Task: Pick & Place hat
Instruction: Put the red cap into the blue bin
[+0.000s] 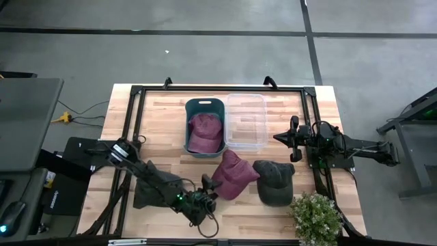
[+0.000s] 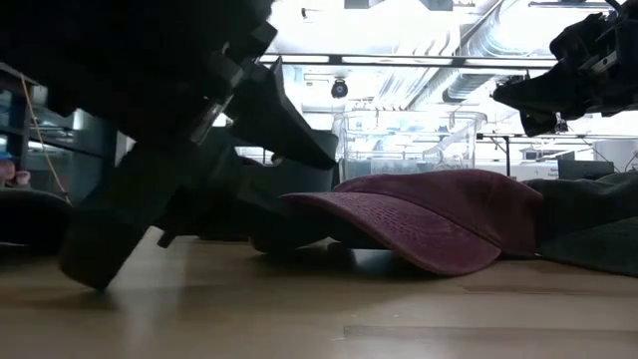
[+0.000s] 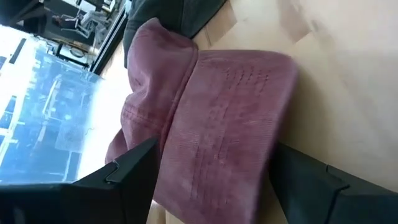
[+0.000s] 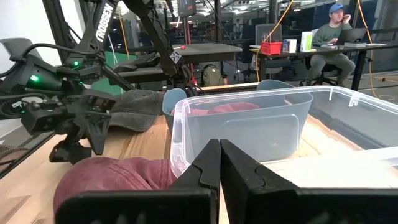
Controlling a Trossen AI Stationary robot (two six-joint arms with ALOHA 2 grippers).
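A maroon cap (image 1: 234, 174) (image 2: 429, 214) lies on the wooden table, brim toward the near edge. My left gripper (image 1: 208, 186) (image 3: 211, 165) is low at the table, open, with one finger on each side of the cap's brim (image 3: 230, 124). A dark grey cap (image 1: 275, 181) (image 2: 588, 229) rests just right of it. A second maroon cap (image 1: 205, 133) lies inside the teal bin (image 1: 205, 104). My right gripper (image 1: 281, 139) (image 4: 219, 149) hangs shut above the table, right of the clear bin (image 1: 246, 99) (image 4: 249, 124). My left gripper comes at the maroon cap's brim (image 3: 186, 180) level from the table's near left, with its open fingers (image 3: 130, 171) on either side. I cannot tell whether they touch the brim. The cap lies flat on the table.
A potted plant (image 1: 315, 215) stands at the near right corner. Another dark cap (image 1: 147, 195) lies under my left arm. A black frame (image 1: 136, 123) runs around the table's edges. A person sits at a desk (image 4: 336, 31) in the room beyond.
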